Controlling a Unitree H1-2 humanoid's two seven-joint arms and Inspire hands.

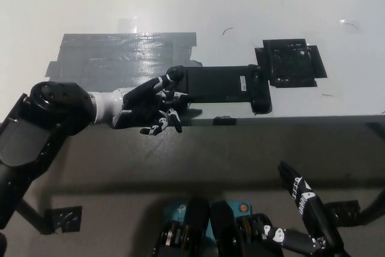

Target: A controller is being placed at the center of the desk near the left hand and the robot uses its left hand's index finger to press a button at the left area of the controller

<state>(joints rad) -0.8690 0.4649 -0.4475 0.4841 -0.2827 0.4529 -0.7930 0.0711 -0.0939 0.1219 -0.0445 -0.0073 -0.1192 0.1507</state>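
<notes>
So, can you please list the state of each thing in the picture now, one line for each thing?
controller: flat on the desk near its front edge, left end covered by the left robot hand.
left robot hand: holds nothing, one finger stretched onto the controller's left end, the others curled.
right robot hand: resting low, below the desk edge, open, holds nothing.
grey tape patch: stuck flat on the desk.
black square patch: flat beside the controller's right end.

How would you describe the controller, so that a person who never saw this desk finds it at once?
On the white desk, look near the front edge, between the large grey tape patch and the small black square. The controller is the long black bar with thick grips; the left hand reaches onto its left end.
</notes>
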